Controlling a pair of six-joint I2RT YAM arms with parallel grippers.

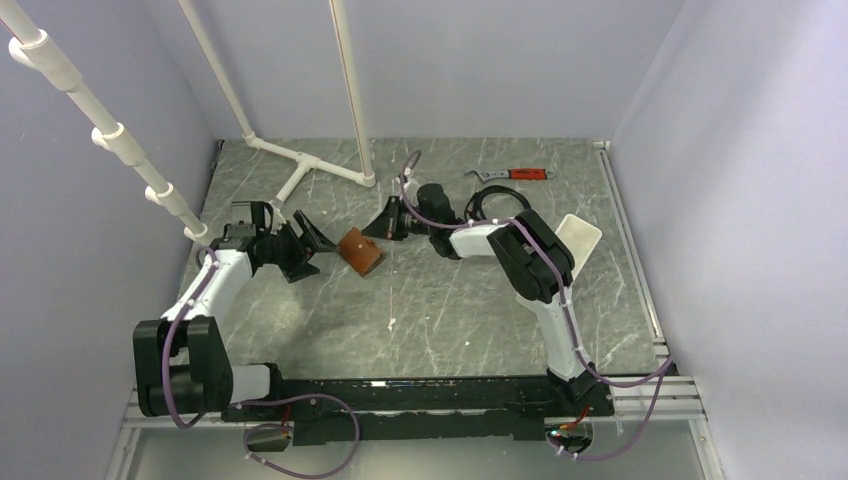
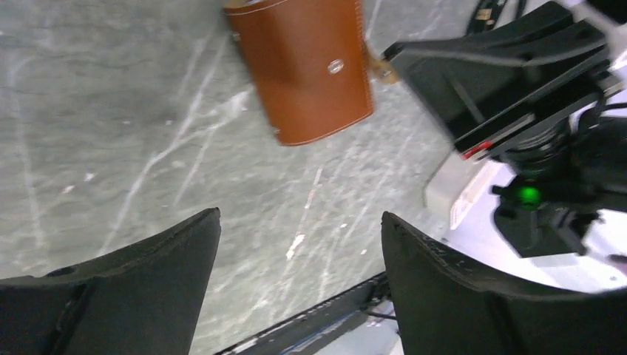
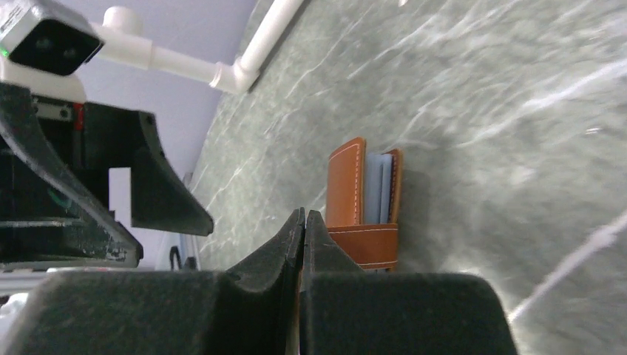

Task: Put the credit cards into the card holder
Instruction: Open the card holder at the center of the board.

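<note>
The brown leather card holder (image 1: 360, 253) is held up off the table between my two grippers. In the right wrist view it (image 3: 346, 188) shows edge-on, its strap wrapped round it and a pale blue credit card (image 3: 377, 188) tucked between its flaps. No loose cards show. My right gripper (image 1: 383, 224) is shut, its tips (image 3: 304, 214) just right of the holder; its strap is held between them. My left gripper (image 1: 308, 240) is open and empty, left of the holder. In the left wrist view the gripper (image 2: 299, 222) is a short way from the holder (image 2: 307, 66).
A white tray (image 1: 578, 238) lies behind the right arm. A red-handled wrench (image 1: 512, 175) lies at the back. White pipes (image 1: 300, 165) stand at the back left. A black cable coil (image 1: 490, 205) sits near the right wrist.
</note>
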